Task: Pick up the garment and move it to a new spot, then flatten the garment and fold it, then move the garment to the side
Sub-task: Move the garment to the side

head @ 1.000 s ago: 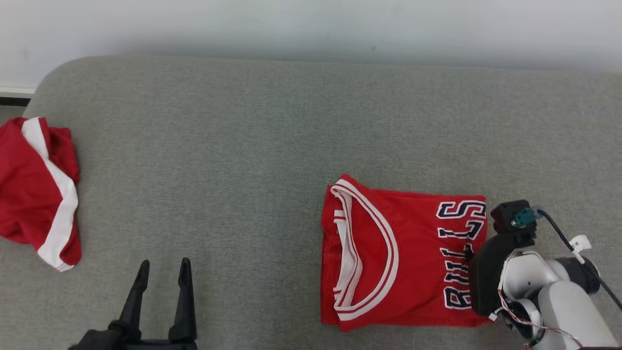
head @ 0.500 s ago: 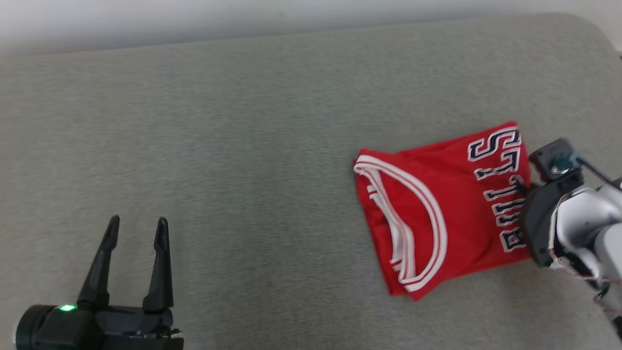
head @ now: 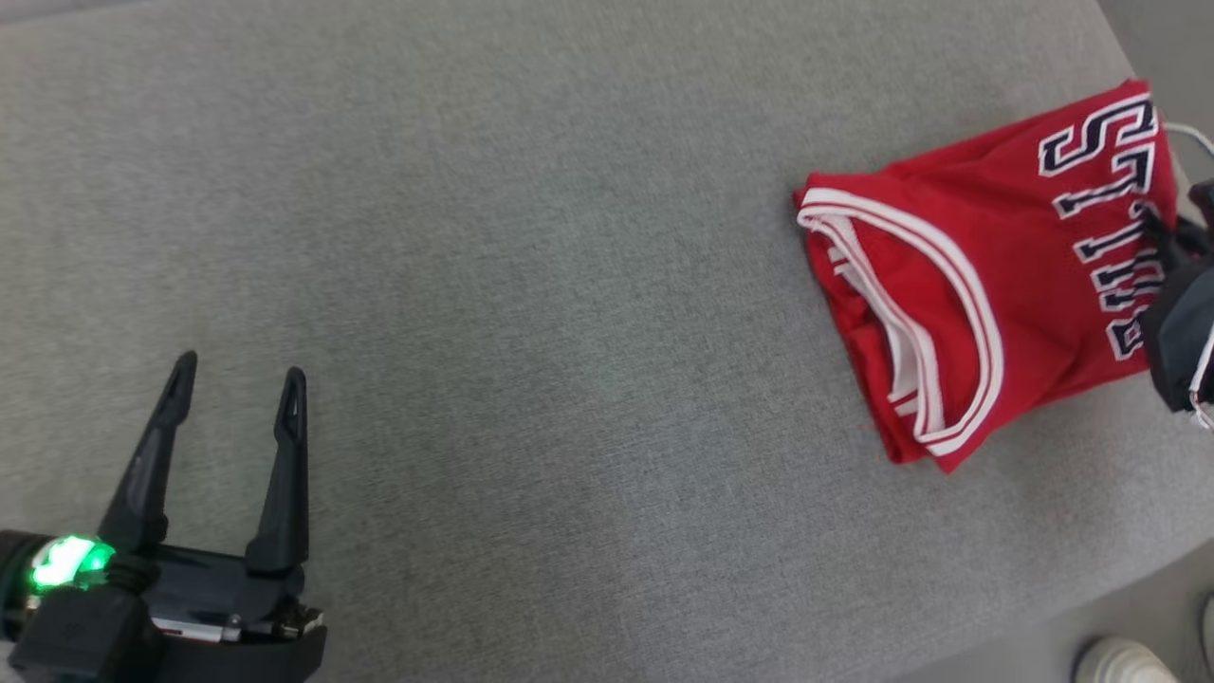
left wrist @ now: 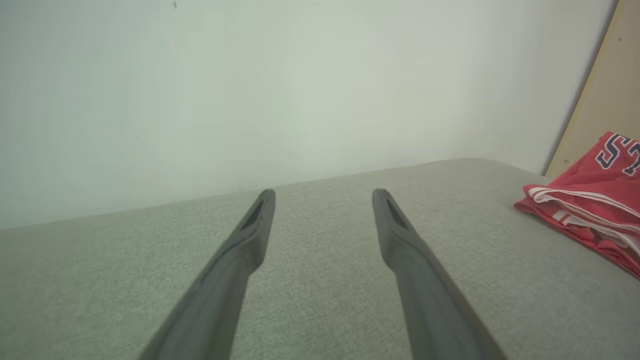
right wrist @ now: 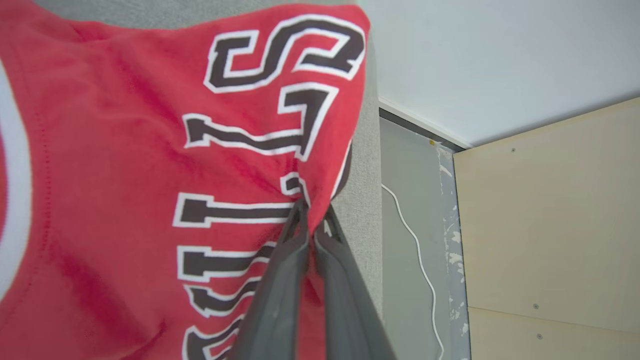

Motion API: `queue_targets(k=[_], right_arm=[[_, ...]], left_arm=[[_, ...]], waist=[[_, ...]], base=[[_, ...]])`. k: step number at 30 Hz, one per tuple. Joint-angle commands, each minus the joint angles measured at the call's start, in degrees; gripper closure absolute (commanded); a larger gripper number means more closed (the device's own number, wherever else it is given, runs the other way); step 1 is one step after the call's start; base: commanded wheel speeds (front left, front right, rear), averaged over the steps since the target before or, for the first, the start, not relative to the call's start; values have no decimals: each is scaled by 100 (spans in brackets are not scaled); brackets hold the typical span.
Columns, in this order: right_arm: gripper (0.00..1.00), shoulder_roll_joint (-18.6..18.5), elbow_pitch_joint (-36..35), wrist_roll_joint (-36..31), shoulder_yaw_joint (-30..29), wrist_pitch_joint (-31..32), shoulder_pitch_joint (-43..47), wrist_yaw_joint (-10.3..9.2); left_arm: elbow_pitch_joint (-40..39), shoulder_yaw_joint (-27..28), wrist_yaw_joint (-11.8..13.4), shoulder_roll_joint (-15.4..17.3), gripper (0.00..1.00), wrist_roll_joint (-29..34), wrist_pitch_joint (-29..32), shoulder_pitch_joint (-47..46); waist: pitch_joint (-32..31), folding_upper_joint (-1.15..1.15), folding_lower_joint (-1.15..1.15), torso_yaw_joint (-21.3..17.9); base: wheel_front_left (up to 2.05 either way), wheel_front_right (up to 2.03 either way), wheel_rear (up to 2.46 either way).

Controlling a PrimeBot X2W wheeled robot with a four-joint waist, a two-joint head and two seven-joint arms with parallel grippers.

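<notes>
Couch (head: 474, 237): jersey (head: 967, 266), right end.
Right gripper (right wrist: 312, 212): I clamp jersey edge.
Left gripper (head: 240, 365): spread, apart.
Right wrist: floor cable (right wrist: 419, 255).

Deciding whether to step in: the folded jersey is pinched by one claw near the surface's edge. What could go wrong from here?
1. The right claw pinches only a small bit of the jersey at its lettered edge, so dragging may pull layers apart and undo the fold.
2. That edge lies close to the rim of the grey surface; pushed further, the jersey could slide off.
3. The left claw is open and far off; nothing steadies the collar end.
</notes>
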Motion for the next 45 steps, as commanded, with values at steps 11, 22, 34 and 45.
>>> queue_targets(k=[11, 22, 34, 45], right_arm=[[100, -32, 418, -472, -508, -877, -240, -16], [100, 90, 513, -662, -646, -1211, -170, -15], [0, 419, 301, -836, -857, -1367, 177, -15], [0, 1031, -474, -586, -1184, -1934, 1226, -15]], left_arm=[[-361, -11, 12, 235, 0, 94, -16, -149], [-397, -3, 12, 254, 0, 129, -16, -87], [-216, -35, 12, 4, 0, 108, -16, 7], [368, 147, 12, -547, 0, 77, -15, 508]], waist=[[610, -1, -1, -289], [616, -1, -1, -221], [81, -1, -1, 10], [-1142, -1, -1, 447]], base=[[0, 0, 0], [0, 0, 0], [0, 0, 0], [0, 0, 0]])
